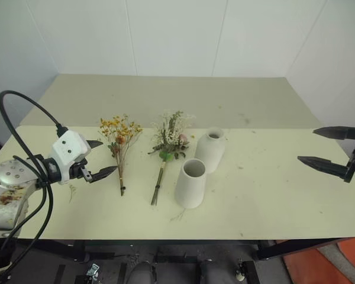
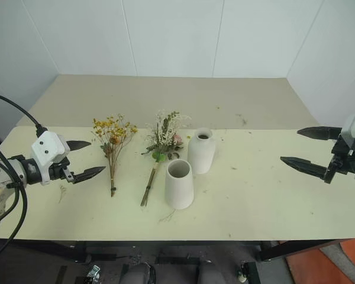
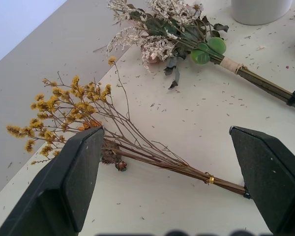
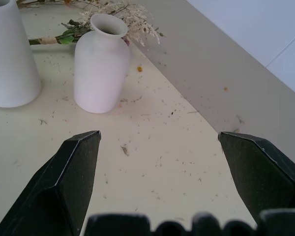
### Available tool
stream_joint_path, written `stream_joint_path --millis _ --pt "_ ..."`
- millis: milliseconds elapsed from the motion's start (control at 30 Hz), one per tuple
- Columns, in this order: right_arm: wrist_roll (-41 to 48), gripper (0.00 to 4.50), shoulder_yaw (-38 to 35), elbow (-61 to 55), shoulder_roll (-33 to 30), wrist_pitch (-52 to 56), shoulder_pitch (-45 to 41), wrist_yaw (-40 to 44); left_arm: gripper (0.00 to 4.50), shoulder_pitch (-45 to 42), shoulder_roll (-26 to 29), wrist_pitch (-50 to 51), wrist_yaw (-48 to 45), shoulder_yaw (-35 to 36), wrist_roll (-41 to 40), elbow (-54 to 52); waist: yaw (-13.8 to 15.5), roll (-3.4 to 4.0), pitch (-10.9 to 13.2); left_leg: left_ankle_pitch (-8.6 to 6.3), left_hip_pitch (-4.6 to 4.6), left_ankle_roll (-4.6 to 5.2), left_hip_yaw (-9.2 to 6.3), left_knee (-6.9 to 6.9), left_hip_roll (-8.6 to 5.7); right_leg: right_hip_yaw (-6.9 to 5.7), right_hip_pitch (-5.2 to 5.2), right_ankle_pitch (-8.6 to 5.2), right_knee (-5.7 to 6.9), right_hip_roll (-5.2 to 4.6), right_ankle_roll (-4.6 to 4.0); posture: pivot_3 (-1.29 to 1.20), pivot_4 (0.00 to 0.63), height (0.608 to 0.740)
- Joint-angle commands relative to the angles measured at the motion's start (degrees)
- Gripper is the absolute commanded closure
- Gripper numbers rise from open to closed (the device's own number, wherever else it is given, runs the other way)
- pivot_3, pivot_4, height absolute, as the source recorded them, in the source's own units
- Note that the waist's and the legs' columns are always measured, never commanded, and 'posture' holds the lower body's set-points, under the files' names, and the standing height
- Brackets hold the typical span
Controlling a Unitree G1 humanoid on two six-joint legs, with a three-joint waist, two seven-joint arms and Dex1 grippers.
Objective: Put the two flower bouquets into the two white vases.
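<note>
- The left claw (image 1: pixel 99 158) hovers over the counter (image 1: pixel 266 195) with its two black fingers spread wide and nothing between them.
- Just beyond that claw's fingertips, toward the middle of the counter, lies the yellow-orange bouquet (image 1: pixel 119 142); it is flat on the surface, blooms toward the far wall, thin brown stems toward the near edge. In the left wrist view its stems (image 3: pixel 152 155) run across the gap between the fingers, untouched.
- Farther from the left claw, past the yellow bunch, lies the pink rose bouquet (image 1: pixel 170 142), also flat, its stems angled toward the near edge.
- The cone vase (image 1: pixel 191 183) stands upright just beside the rose bouquet's stems, between the two claws.
- The narrow-necked vase (image 1: pixel 210 149) stands upright just behind the cone vase, close to it.
- The right claw (image 2: pixel 307 148) hovers well apart from both vases, fingers spread wide and empty, pointing toward them.
</note>
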Motion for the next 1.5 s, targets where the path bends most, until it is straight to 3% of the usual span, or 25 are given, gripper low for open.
stream_joint_path --millis 33,167,267,567,767,1100,1200,1500 --pt "0.2 0.0 -0.6 -0.2 -0.7 -1.2 -1.3 -0.3 0.07 -0.1 1.4 0.1 0.1 3.2 -0.9 -1.2 -0.1 0.0 0.0 0.0 -0.01 0.0 0.01 0.0 0.0 0.01 -0.03 0.0 0.01 0.0 0.0 0.0 0.15 0.74" --pt "0.4 0.0 0.6 -0.4 -0.7 -1.4 -2.1 0.0 0.07 -1.9 -0.5 7.9 7.9 2.1 1.3 -4.1 -0.1 0.0 0.0 0.0 -0.04 0.0 0.04 0.0 0.0 0.06 -0.1 0.0 0.06 0.0 0.0 0.0 0.15 0.74" --pt "0.8 0.0 1.6 -1.3 -1.3 -1.6 -3.7 0.5 0.07 -6.3 -2.2 21.3 17.2 -0.6 3.6 -8.2 0.0 -0.01 0.0 0.0 -0.04 0.0 0.03 0.03 -0.01 0.06 -0.08 0.0 0.09 0.01 0.01 0.0 0.15 0.74" --pt "0.1 0.0 4.0 -0.4 -2.0 -2.8 -8.5 1.6 0.07 -21.1 -11.7 66.4 29.2 -6.6 0.3 -12.1 -0.1 -0.02 0.0 0.0 -0.1 0.0 -0.03 0.04 -0.06 0.06 -0.11 0.01 0.1 0.01 0.03 0.0 0.15 0.74" --pt "-0.4 0.0 4.5 -0.7 -1.5 -3.4 -8.2 1.2 0.07 -25.9 -15.3 71.0 33.4 -10.5 1.5 -4.3 -0.2 -0.02 0.0 0.0 -0.08 0.0 -0.04 0.03 -0.06 0.08 -0.15 0.01 0.15 0.02 0.02 0.0 0.15 0.74" --pt "-0.2 0.0 2.5 -2.1 -1.7 -3.1 -6.1 0.9 0.07 -31.9 -24.2 70.3 38.1 -8.9 2.9 9.0 0.0 -0.03 0.0 0.0 -0.15 0.0 -0.05 0.04 -0.09 0.08 -0.18 0.02 0.13 0.01 0.01 0.0 0.15 0.74" --pt "-0.1 0.0 1.6 -2.8 -1.7 -3.0 -4.8 0.6 0.6 -32.9 -24.8 70.0 39.1 -8.0 3.7 11.7 -0.1 -0.02 0.0 0.0 -0.14 0.0 -0.05 0.05 -0.1 0.08 -0.18 0.02 0.14 0.0 0.01 0.0 0.15 0.74" --pt "-0.2 0.0 0.9 -3.6 -1.3 -3.0 -3.2 -0.4 3.4 -34.6 -25.4 66.6 40.4 -5.9 4.4 17.7 0.0 -0.02 0.0 0.01 -0.09 -0.01 -0.05 0.04 -0.11 0.1 -0.14 0.02 0.16 -0.01 0.0 0.0 0.15 0.74"
